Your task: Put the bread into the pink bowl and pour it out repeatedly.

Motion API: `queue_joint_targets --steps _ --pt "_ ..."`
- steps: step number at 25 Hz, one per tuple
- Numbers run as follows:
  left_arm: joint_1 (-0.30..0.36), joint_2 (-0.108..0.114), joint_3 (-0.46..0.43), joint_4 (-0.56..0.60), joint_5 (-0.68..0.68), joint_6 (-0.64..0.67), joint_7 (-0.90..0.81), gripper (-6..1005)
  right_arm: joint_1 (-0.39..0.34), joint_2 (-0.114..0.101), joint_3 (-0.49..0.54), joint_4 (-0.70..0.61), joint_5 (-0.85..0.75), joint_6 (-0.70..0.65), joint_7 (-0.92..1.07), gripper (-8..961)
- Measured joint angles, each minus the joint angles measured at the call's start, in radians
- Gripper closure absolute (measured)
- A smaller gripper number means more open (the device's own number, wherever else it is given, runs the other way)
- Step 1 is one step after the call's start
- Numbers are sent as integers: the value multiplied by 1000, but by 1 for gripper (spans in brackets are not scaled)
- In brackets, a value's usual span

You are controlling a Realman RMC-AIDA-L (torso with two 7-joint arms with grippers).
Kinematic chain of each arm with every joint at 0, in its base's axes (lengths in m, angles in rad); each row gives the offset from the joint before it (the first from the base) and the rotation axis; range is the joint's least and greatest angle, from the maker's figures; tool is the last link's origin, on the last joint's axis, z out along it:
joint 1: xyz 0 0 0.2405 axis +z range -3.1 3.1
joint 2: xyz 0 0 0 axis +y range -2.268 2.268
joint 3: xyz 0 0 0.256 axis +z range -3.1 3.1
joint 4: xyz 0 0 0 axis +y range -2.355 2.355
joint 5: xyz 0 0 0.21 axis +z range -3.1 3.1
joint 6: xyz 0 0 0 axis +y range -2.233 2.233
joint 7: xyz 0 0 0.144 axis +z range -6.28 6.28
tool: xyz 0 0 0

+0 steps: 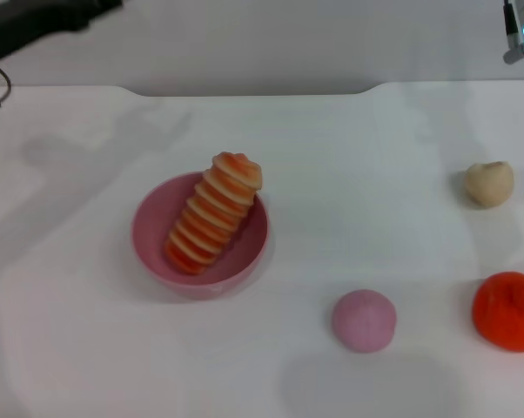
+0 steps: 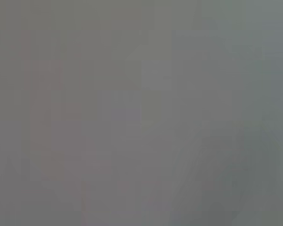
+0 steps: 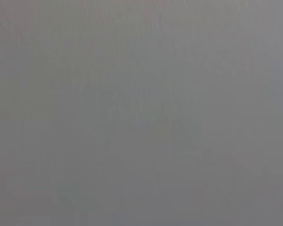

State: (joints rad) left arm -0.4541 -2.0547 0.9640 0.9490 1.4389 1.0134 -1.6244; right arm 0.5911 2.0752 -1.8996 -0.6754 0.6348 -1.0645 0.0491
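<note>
The counter [image 1: 349, 287] was a plain white surface with a rounded far edge, backed by a pale grey wall. On it, the pink bowl [image 1: 154, 235] stood upright on the robot's left-centre side. The bread [image 1: 212, 213], a ridged loaf striped orange-red and cream, lay tilted inside the bowl, its lower end on the bowl's floor and its upper end projecting above the far rim. To the right, well apart from the bowl, were a small pink ball [image 1: 364, 320], a beige lump [image 1: 489, 184] and an orange-red item [image 1: 508, 311] at the frame edge. The left arm [image 1: 36, 24] showed as a dark shape at the far left corner; the right arm [image 1: 523, 35] showed at the far right corner. Neither claw was visible, so its state could not be told. Both wrist views showed only uniform grey.
</note>
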Motion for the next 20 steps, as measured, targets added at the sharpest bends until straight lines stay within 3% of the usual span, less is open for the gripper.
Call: queue_joint_targets --steps 2,6,11,14,20 --pt "5 -1 1 -46 -102 10 103 306 -3 1 1 4 0 0 0 351" --pt "-1 -3 5 -270 -474 135 482 306 -1 1 -2 32 0 0 0 351" --pt "-46 -14 6 -534 -824 291 920 307 8 -1 2 91 0 -17 -9 351" --pt "-76 -16 6 -648 -946 306 1093 307 9 -1 9 153 0 -70 -15 351" --pt "-70 -15 0 -725 -1078 303 1226 308 -3 -1 72 281 7 -191 -73 351"
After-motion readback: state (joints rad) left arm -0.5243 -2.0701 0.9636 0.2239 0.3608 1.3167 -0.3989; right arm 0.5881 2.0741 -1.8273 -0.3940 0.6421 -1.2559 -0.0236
